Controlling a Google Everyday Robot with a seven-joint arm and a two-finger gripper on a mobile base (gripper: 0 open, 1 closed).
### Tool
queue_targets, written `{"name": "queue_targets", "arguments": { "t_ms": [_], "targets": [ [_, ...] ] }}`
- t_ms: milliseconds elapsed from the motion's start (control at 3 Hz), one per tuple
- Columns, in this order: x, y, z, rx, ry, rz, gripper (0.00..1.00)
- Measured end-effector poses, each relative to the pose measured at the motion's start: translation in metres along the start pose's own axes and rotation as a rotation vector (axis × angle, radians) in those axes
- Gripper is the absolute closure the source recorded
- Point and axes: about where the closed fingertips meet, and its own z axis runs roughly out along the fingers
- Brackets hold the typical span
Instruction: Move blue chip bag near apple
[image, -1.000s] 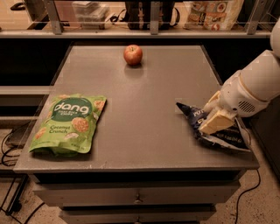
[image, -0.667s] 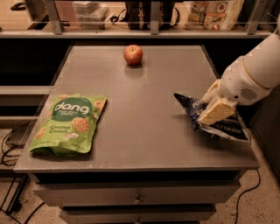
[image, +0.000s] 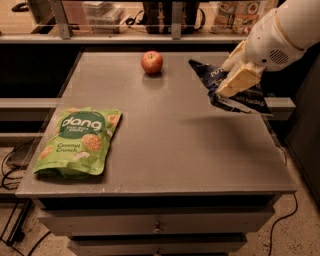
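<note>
Above the right rear part of the grey table (image: 190, 155), the gripper (image: 223, 90) hangs at the end of a white arm (image: 280, 35) that enters from the upper right corner. Its cream-coloured fingers (image: 243, 77) are closed on the blue chip bag (image: 242, 102), pinching it near its middle. The bag is crumpled and tilted. One dark corner points up and to the left, toward the apple, and the lower end with white lettering reaches out past the table's right edge. A soft shadow (image: 220, 121) lies on the tabletop below the bag, which appears to be held off the surface. The apple (image: 152, 62), red with a stem dimple, sits upright near the rear edge of the table, left of the bag and apart from it. A light green "dang" bag (image: 80, 140) lies flat at the front left corner, well apart from both. Below the tabletop, a drawer front (image: 157, 225) with a small knob faces the onlooker.
</note>
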Motion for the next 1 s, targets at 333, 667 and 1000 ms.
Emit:
{"name": "queue_targets", "arguments": {
  "t_ms": [333,667,1000],
  "targets": [
    [0.0,0.0,0.0,0.0,0.0,0.0,1.0],
    [-0.006,-0.009,0.018,0.02,-0.037,0.01,1.0],
    [-0.013,-0.037,0.058,0.025,-0.092,0.011,1.0]
  ]
}}
